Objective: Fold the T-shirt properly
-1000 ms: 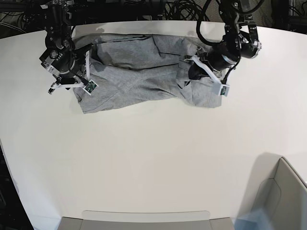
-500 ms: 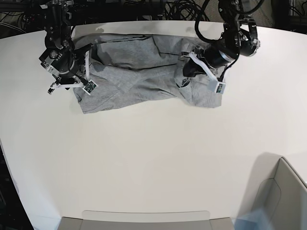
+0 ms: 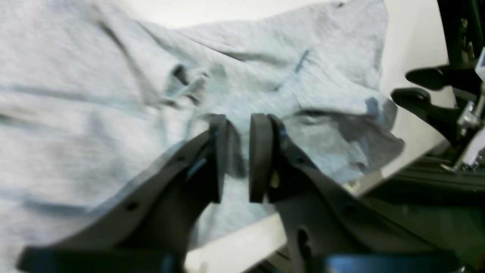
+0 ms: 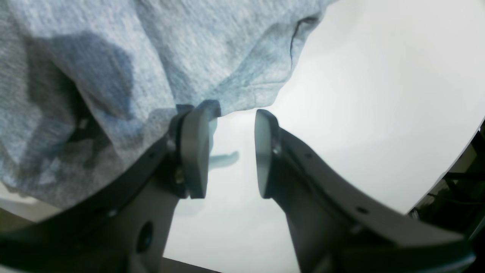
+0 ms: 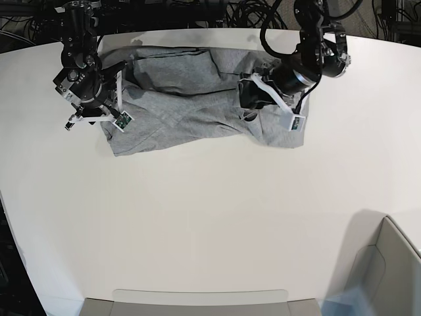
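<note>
The grey T-shirt lies crumpled across the far side of the white table, plain side up. My left gripper hovers over the shirt's right part. In the left wrist view its jaws stand a little apart, open, with wrinkled cloth beneath and nothing pinched. My right gripper is at the shirt's left end. In the right wrist view it is open over bare table, its left fingertip well above the shirt's hem.
A grey bin stands at the front right corner and a grey tray edge along the front. Black cables and dark hardware lie beyond the table's far edge.
My left arm has slid leftward over the shirt, and its jaws, shut before, have parted. The right arm has stayed put.
</note>
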